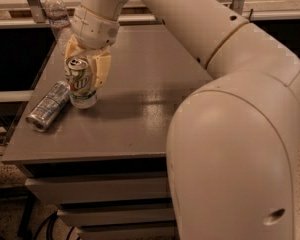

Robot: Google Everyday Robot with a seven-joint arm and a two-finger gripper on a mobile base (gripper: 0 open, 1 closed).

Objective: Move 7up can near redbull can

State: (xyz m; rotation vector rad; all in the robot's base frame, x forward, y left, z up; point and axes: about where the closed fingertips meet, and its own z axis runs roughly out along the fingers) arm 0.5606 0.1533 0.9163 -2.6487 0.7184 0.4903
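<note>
The 7up can (81, 83) stands upright on the grey table (140, 109), white with a green logo and a silver top. My gripper (85, 71) is shut on the 7up can, its cream fingers (102, 69) on either side of the can's upper part. The redbull can (49, 105) is slim and silver with blue-grey panels. It lies on its side right next to the 7up can, on its left, near the table's left edge.
A clear plastic water bottle (56, 15) stands at the table's far left corner. My large white arm (240, 109) fills the right side of the view. The table's front edge runs above drawers (100, 194).
</note>
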